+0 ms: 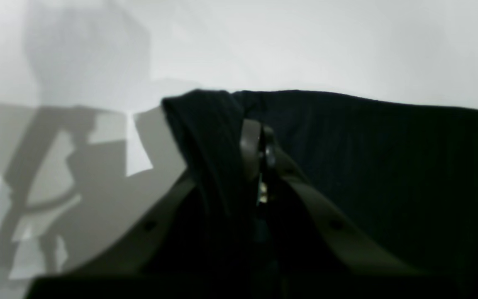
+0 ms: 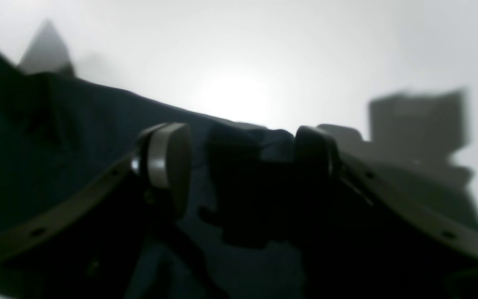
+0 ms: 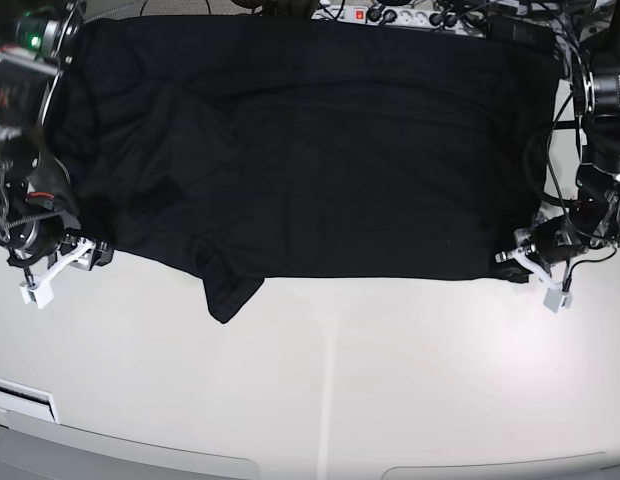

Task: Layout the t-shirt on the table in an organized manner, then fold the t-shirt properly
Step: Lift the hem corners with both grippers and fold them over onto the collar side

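Observation:
The black t-shirt (image 3: 310, 150) lies spread flat across the far half of the off-white table (image 3: 340, 380), with one sleeve (image 3: 230, 295) sticking out toward the front. My left gripper (image 3: 512, 262) is at the shirt's near right corner. In the left wrist view it (image 1: 259, 145) is shut on a fold of the shirt's edge (image 1: 388, 166). My right gripper (image 3: 95, 252) is at the shirt's near left corner. In the right wrist view its jaws (image 2: 243, 153) stand apart above the shirt's near edge.
A power strip and cables (image 3: 390, 15) run along the back edge behind the shirt. The table's curved front edge (image 3: 290, 465) is near the bottom. A white slotted piece (image 3: 20, 400) sits at the front left. Bare tabletop lies in front of the shirt.

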Motion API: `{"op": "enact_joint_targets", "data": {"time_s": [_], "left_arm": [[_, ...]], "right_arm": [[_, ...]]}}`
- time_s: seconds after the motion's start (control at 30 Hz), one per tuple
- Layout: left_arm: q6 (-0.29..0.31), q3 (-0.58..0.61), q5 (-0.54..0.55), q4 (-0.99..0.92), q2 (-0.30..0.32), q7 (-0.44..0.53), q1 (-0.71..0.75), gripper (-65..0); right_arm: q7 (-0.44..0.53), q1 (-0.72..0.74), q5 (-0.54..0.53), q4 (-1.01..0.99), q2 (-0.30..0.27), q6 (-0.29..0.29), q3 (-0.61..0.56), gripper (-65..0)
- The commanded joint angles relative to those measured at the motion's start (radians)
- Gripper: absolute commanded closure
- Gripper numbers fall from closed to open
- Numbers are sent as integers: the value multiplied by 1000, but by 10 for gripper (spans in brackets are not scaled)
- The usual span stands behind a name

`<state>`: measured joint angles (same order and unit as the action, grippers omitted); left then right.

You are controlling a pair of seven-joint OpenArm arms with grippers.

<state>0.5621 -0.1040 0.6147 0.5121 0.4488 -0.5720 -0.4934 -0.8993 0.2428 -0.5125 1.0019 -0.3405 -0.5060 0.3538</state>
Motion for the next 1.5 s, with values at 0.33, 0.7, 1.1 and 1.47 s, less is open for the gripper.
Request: {"op": "enact_joint_targets", "data": {"time_s": [0.33, 0.7, 1.1, 1.47], "left_arm": [[8, -1, 33, 10, 14, -5, -19, 0], [8, -1, 34, 9, 14, -5, -20, 0], [120, -1, 49, 10, 22, -5, -116, 0], [136, -1, 121, 9, 21, -183, -248, 0]], "right_arm": [[73, 36, -70, -197, -19, -104, 4, -366], [70, 36, -94, -197, -28, -192, 4, -10], [56, 144, -97, -130, -30, -192, 4, 0], [-198, 124, -350, 37, -90, -192, 4, 0]]}}
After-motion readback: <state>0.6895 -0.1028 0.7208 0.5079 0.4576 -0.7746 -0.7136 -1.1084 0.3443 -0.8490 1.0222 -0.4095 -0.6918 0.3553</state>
